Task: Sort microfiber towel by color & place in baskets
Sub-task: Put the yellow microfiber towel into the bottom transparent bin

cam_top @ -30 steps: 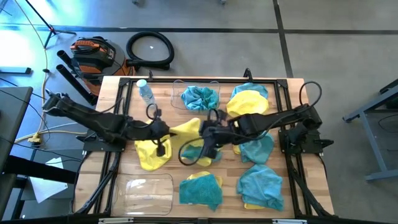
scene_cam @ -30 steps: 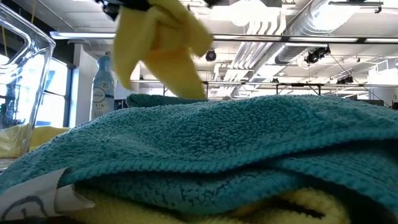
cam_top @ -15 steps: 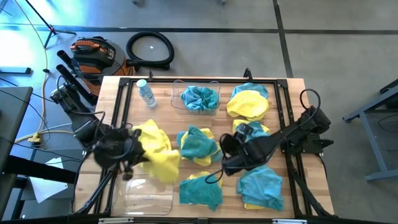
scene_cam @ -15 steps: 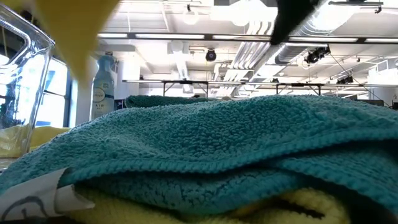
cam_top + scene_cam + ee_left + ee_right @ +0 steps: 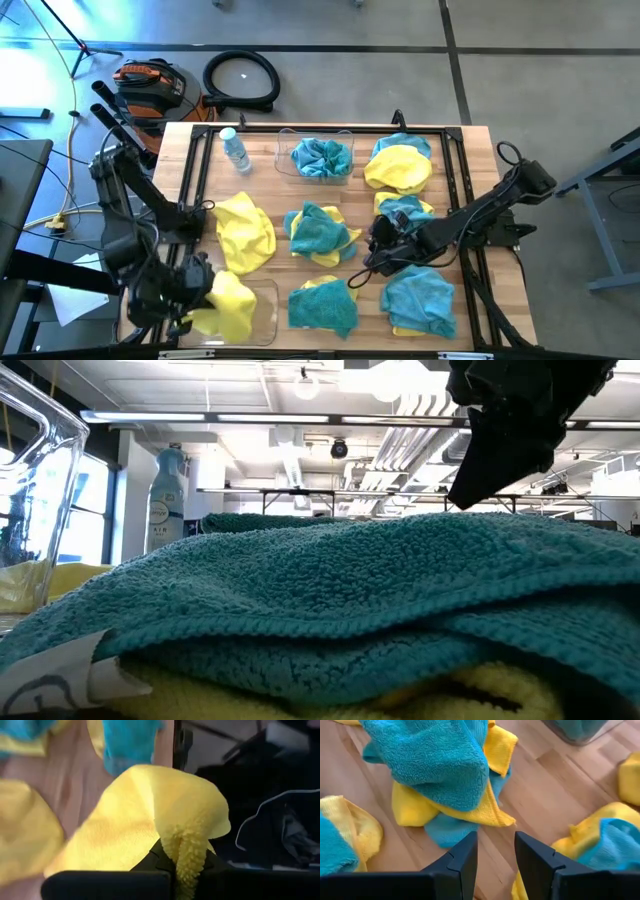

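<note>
Left gripper sits at the near-left corner of the table, over the near basket. It's clamped on a yellow towel; the left wrist view shows the fabric pinched between the fingers and bunched up above them. The held towel hangs over the near basket's left half; can't tell whether it touches the bottom.

Right gripper is mid-table, right of centre, fingers parted with nothing between them. In the right wrist view both fingers stand apart over bare wood, just short of a teal-over-yellow pile. From above, that is the centre pile, just left of the gripper and not touching it.

Other towels:
- loose yellow one flat on the table, left of the centre pile, just beyond the near basket
- teal one bunched inside the far basket
- yellow-on-teal pile at the far right
- teal/yellow pile just beyond the right arm
- teal pile at the near centre
- teal pile at the near right, yellow showing under it

An air freshener bottle stands left of the far basket. The low view is mostly blocked by a teal towel lying on a yellow one, with the right arm dark at upper right.
</note>
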`<state>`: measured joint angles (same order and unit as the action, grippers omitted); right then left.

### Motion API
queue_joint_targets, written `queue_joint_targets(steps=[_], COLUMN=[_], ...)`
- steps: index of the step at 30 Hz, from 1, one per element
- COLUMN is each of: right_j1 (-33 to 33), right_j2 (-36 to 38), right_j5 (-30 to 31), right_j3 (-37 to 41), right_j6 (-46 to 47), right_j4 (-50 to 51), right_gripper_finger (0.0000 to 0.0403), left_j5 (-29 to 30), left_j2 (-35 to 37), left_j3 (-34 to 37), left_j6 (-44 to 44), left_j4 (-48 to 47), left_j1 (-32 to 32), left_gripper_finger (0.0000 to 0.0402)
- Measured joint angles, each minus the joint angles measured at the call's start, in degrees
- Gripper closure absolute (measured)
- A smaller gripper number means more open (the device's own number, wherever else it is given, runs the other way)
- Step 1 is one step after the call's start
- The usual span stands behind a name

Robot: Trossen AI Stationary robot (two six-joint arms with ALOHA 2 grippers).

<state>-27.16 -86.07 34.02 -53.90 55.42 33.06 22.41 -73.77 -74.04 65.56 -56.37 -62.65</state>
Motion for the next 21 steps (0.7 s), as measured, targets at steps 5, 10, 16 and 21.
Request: queue_joint_targets(steps=[5, 10, 16, 21], right_j1=[0.13, 0.13, 0.11, 0.11], right_j2=[0.09, 0.09, 0.09, 0.09], right_j5=[0.02, 0.75, 1.07, 1.18], right_j3=[1.75, 2.02, 2.02, 2.02], right_j6=[-0.34, -0.39, -1.31, -4.59], right_j4=[-3.67, -4.7, -6.75, -10.4], right_gripper_finger=[0.0277, 0.0277, 0.0277, 0.0277], left_j5=[-0.47, -3.7, -10.28, -14.14], left_j2=[-5.12, -10.87, -18.19, -24.04], left_j3=[-0.02, 0.09, 0.11, 0.13], left_j6=[1.88, 4.32, 4.83, 4.31], left_j4=[-2.27, -6.87, -6.32, -2.53], left_j1=[0.13, 2.51, 5.22, 6.35], left_gripper_finger=[0.0401, 0.0401, 0.0401, 0.0401])
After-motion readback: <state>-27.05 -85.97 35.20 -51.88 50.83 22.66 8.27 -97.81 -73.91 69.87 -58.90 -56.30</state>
